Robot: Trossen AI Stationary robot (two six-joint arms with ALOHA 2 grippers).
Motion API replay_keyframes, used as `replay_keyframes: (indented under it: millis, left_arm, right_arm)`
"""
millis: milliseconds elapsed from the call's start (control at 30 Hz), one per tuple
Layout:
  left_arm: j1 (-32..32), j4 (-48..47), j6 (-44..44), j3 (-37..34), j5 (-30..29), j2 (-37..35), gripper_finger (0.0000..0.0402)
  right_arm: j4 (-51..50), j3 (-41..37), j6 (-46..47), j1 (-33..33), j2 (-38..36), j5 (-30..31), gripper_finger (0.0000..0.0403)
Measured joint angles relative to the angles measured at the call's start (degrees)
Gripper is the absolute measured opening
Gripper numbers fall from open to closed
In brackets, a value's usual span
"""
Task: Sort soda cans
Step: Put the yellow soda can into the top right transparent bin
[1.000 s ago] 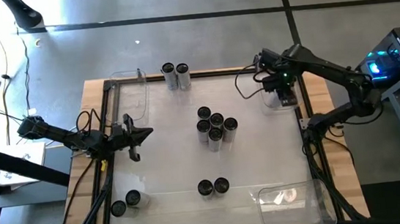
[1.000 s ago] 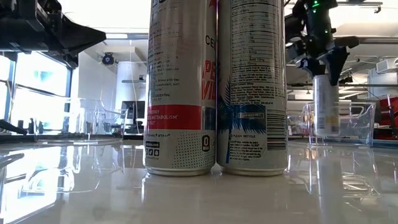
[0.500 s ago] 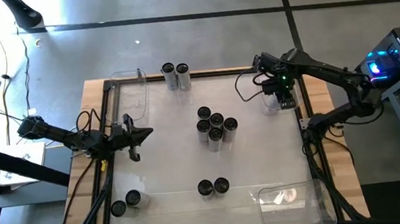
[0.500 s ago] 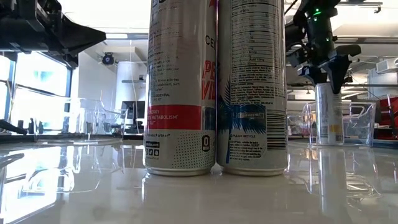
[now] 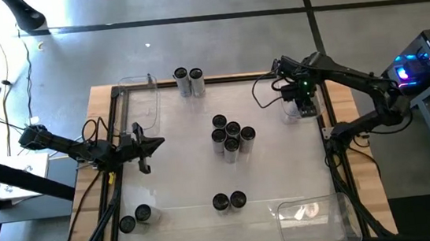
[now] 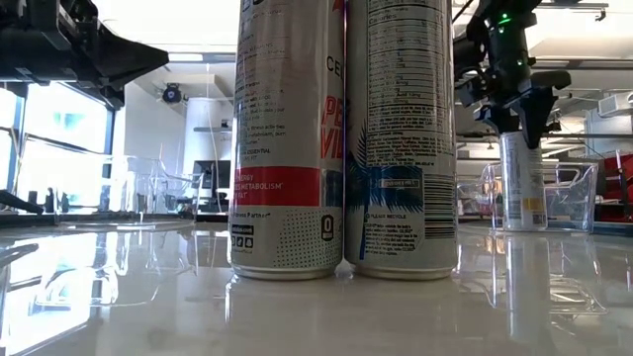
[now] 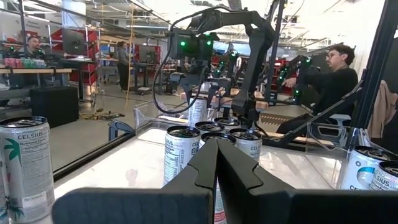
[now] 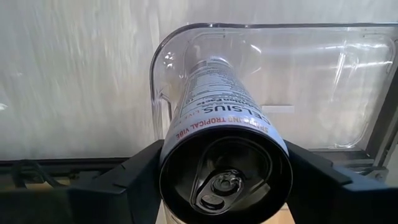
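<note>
The soda can with a dark top stands upright in the clear bin at the table's far right. My right gripper points down over it, opening round its top end. Toward the left edge, my left gripper is shut on nothing and stays level above the table. Several more cans stand on their bases in a cluster at the table's middle. Two cans stand at the far edge, two near the front edge, and two at the front left corner. My right gripper has the can's upper end between its two fingers, one on each side just under the rim. The fingers come from above, pointing down. The can stands upright with its base down in the clear bin.
A second clear bin lies at the far left and a third at the front right corner. A dark frame runs round the table top. Bare table lies between the can cluster and the right bin. People are in the room beyond.
My right gripper has gone down with the can. The can hung clear above the bin's floor a second ago and now stands in the bin, and it has kept still for the last half second.
</note>
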Motion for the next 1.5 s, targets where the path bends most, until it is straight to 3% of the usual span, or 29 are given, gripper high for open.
replay_keyframes:
  millis: [300,467,700,867,1000,1133,1267,1433,1500]
  left_arm:
    - [0.0,0.0,0.0,0.0,-0.1,0.0,0.0000]
    - [0.0,0.0,0.0,0.0,-0.3,0.0,0.0000]
    - [0.0,0.0,0.0,0.0,-0.5,0.0,0.0000]
    - [0.0,0.0,0.0,0.0,-0.6,0.0,0.0000]
    - [0.0,0.0,0.0,0.0,-0.6,0.0,0.0000]
    - [0.0,0.0,0.0,0.0,-0.6,0.0,0.0000]
    - [0.0,0.0,0.0,0.0,-0.6,0.0,0.0000]
    - [0.0,0.0,-0.6,0.0,-0.7,0.0,0.0000]
    - [0.0,-0.1,-0.6,0.0,-0.7,0.0,0.0000]
  right_arm:
    - [0.6,-0.1,1.7,-0.5,0.1,-1.0,0.0307]
    - [-1.0,2.0,1.7,-0.5,0.1,-0.4,0.0316]
    - [-5.5,9.3,3.2,-0.5,0.1,3.0,0.0317]
    - [-6.2,17.5,11.7,0.2,0.1,5.2,0.0316]
    - [-4.8,23.3,18.2,2.2,0.0,1.4,0.0316]
    - [-0.8,24.1,23.9,6.9,0.0,-5.4,0.0316]
    - [7.2,19.1,27.5,15.6,0.0,-9.0,0.0316]
    - [21.3,10.9,31.6,26.7,0.1,-9.0,0.0316]
    - [26.0,7.9,33.7,30.0,0.1,-6.4,0.0316]
